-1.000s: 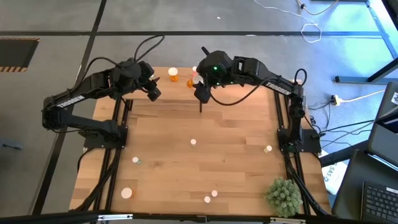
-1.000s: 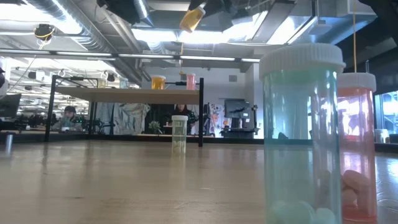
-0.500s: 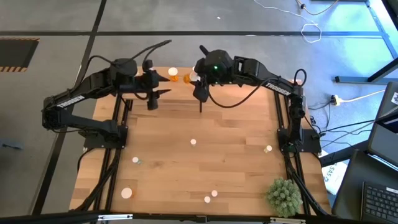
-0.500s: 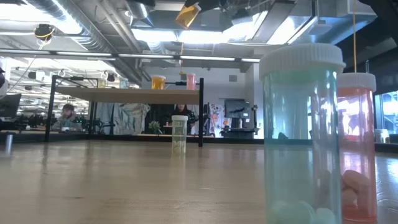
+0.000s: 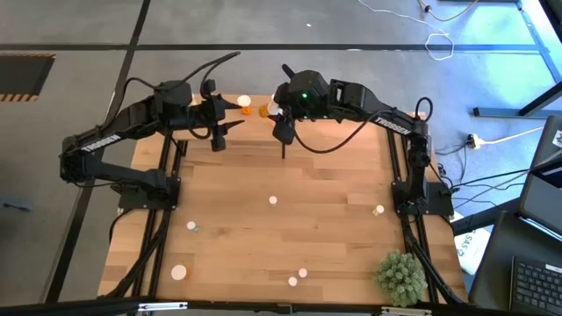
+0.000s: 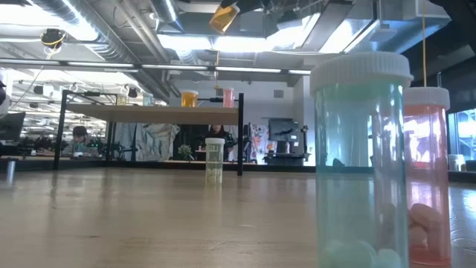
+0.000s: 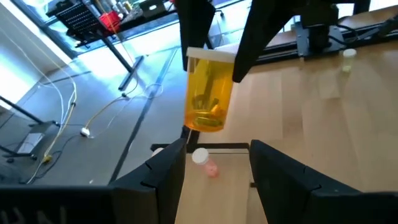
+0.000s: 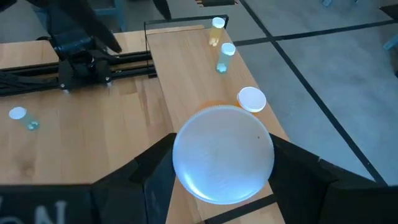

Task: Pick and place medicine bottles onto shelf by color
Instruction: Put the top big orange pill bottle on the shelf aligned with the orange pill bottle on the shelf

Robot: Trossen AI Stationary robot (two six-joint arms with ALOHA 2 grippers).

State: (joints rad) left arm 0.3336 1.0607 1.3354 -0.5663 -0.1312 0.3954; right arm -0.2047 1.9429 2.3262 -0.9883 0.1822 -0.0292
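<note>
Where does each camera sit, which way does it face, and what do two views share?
High: above the table, looking straight down; both arms, left gripper and right gripper, over the shelf.
Low: tabletop height, level toward the shelf; gripper parts at top.
Left wrist: on left arm, facing the right gripper's held orange bottle; own open fingers.
Right wrist: down on that bottle's white cap between own fingers.
Shared: low and left wrist show that bottle.
</note>
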